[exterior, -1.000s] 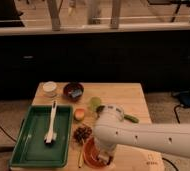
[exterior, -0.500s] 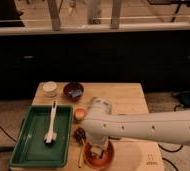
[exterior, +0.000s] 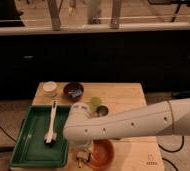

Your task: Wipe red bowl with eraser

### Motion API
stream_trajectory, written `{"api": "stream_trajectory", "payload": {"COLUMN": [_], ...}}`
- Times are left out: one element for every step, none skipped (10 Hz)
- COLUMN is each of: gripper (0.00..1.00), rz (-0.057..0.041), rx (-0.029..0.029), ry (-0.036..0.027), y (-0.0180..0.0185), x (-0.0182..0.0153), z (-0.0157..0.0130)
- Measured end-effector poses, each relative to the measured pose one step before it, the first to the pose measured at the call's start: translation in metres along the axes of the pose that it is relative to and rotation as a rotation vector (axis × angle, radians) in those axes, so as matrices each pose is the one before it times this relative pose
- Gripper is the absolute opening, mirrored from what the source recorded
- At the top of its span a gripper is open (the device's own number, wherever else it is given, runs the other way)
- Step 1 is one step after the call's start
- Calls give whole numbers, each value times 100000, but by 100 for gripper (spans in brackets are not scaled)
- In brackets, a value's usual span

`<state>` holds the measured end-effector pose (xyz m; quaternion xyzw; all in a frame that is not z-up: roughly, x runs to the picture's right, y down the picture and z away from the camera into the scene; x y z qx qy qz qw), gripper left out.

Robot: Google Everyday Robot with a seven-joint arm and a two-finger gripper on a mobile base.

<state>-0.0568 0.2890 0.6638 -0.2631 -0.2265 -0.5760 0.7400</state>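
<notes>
Arm reaching across table (exterior: pixel 123 92); gripper (exterior: pixel 83 157) hanging at bowl's (exterior: pixel 104 155) left rim, front table edge. Finger spread: cannot tell; eraser possibly hidden there. Advice: keep pressure light, sweeping inside bowl, avoiding tray (exterior: pixel 33 150) alongside.

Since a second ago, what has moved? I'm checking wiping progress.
The arm swung left across the table, bringing the hand to the left rim of the red bowl. The eraser isn't distinguishable. The green tray, white brush and maroon bowl stayed put.
</notes>
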Motion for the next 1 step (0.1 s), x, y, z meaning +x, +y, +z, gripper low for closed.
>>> {"api": "stream_trajectory", "payload": {"gripper": [3], "rz": [-700], "rx": [347], "ry": [-644], "y": [282], "x": [-538], "z": [144]}}
